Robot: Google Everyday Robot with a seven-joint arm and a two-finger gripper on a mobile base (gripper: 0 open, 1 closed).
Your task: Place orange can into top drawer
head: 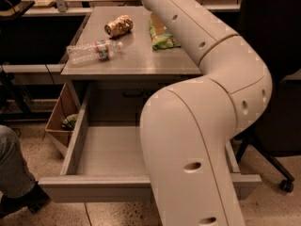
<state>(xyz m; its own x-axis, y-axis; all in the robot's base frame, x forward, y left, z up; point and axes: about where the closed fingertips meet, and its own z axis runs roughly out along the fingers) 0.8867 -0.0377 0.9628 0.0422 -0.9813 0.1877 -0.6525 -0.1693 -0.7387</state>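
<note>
Workspace with a speckled floor (113, 213), desks along the back, and a grey table (141, 62) at centre. The top drawer (94, 188) beneath the tabletop is pulled fully out, its plain front panel toward the viewer and its low sides running back under the table. Where it can be seen, the drawer floor is bare grey metal; the right part is hidden by the robot arm (202, 126). Left of the table, an open cardboard box (55, 119) stands on the floor and holds a dark, rounded object that cannot be identified.

The orange can (118, 26) lies on its side on the rear left part of the tabletop, outside the drawer. Its body is orange-brown with tan mottling, and its silver end faces left. A clear plastic bottle (94, 51) lies on its side nearer the front left edge, apart from the can. A green packet (162, 37) lies to the can's right, partly covered by the arm.

The arm rises from the foreground, bends at the right, and extends over the table past the top edge. The gripper lies beyond that edge, so its grasp cannot be told. A jeans-clad leg (11, 166) appears lower left, and an office chair (277, 140) at right.
</note>
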